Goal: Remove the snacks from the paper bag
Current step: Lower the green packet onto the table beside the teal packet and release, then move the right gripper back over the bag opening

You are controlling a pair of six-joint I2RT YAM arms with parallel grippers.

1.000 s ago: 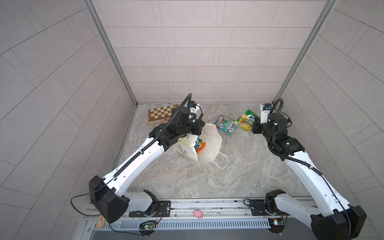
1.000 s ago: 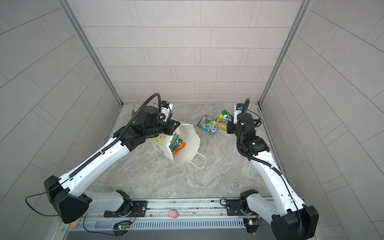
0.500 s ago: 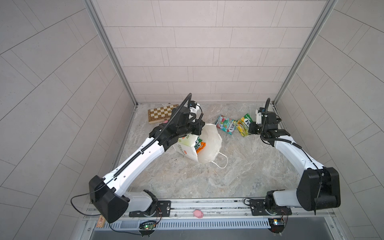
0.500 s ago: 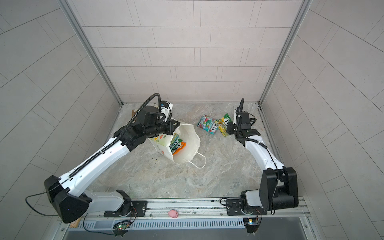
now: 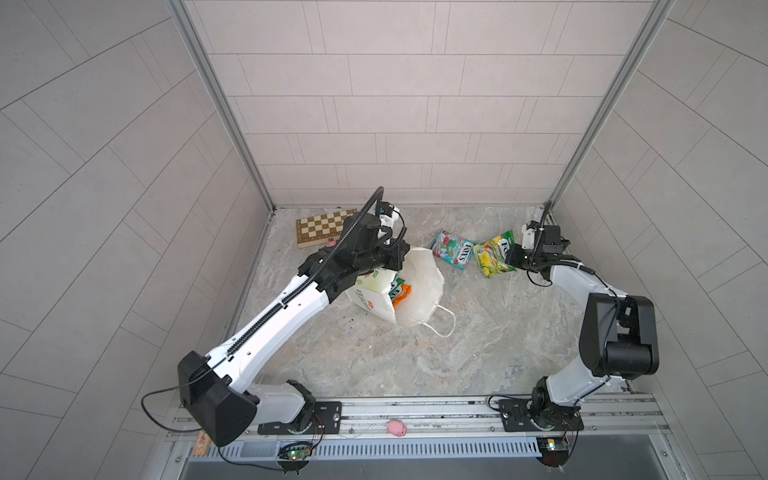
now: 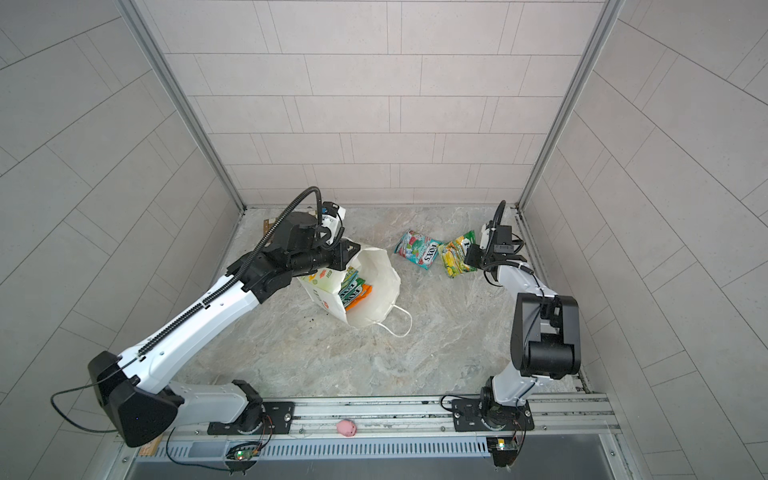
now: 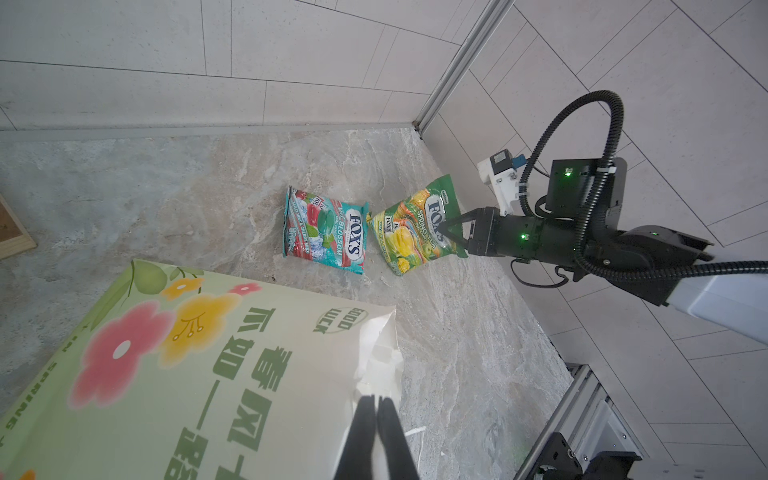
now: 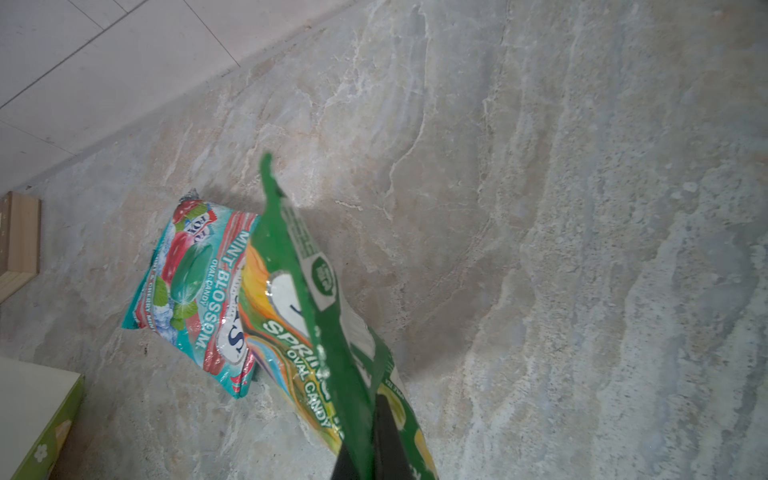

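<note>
**Near field.** A small pink toy pig [image 5: 396, 428] [image 6: 346, 428] lies on the metal base rail [image 5: 436, 409], well short of both grippers.

**Mid-field.** The left gripper [image 5: 400, 257] [image 6: 353, 253] [image 7: 376, 405], jaws closed, pinches the upper rim of a tall white paper carrier bag [image 5: 419, 291] [image 6: 376, 286] [image 7: 187, 374] printed with flowers and green lettering. The bag lies on its side, its open mouth turned toward the right arm's side. Just below this gripper, green and orange glossy packets [image 5: 400, 289] [image 6: 353, 291] show inside the bag.

**Farther.** The right gripper [image 5: 513, 259] [image 6: 469, 257] [image 7: 445, 230], jaws closed, grips one end of a yellow-green glossy candy packet [image 5: 492, 259] [image 6: 457, 259] [image 7: 411, 232] [image 8: 291, 332] marked FOX'S. The packet is tilted, its gripped end raised. Just beyond its free end, between the two grippers, a teal-and-red glossy candy packet [image 5: 453, 249] [image 6: 417, 248] [image 7: 324, 230] [image 8: 195, 291] lies flat on the marbled floor [image 5: 478, 340].

**Farthest.** Behind the left gripper, a brown-and-cream chessboard [image 5: 324, 226] lies near the back wall.
</note>
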